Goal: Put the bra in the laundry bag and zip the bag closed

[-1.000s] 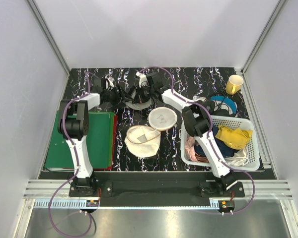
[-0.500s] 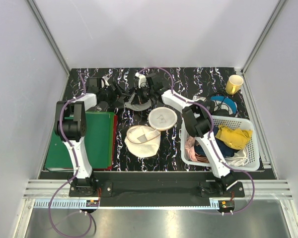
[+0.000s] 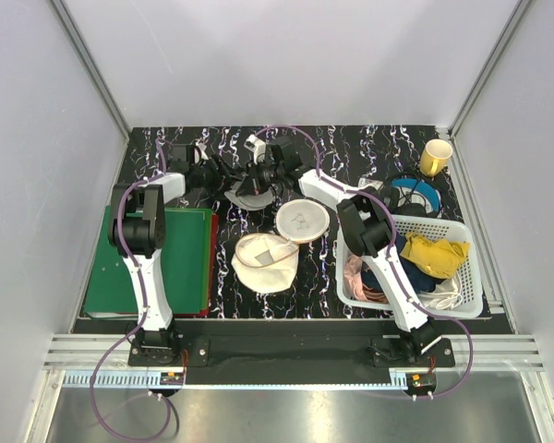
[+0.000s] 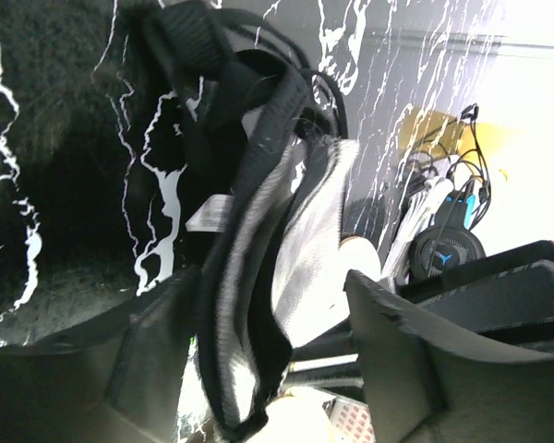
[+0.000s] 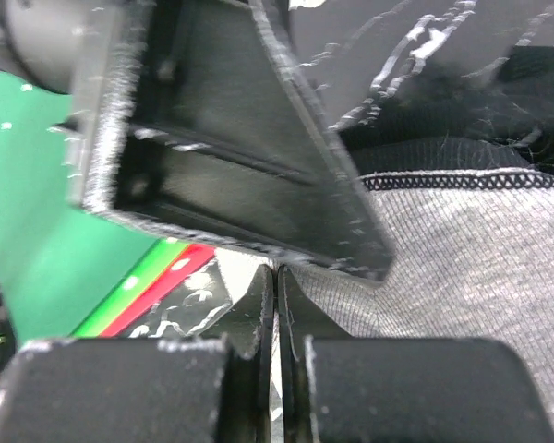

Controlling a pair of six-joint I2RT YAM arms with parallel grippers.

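Your black marbled table [image 3: 369, 148] sits inside plain white walls [image 3: 286, 65]. The laundry bag [image 3: 268, 266] lies open mid-table. Toward the far side, the bra [image 4: 291, 240] hangs between the left gripper's [image 4: 272, 281] parted jaws. The right gripper [image 5: 277, 281] has its jaws pressed together at the fabric (any pinch is hidden).

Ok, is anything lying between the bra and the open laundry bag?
Nothing visible does. The bra is just beyond the open laundry bag, with only bare tabletop between them. The right gripper is shut on its grey fabric; the left gripper stands open around it.
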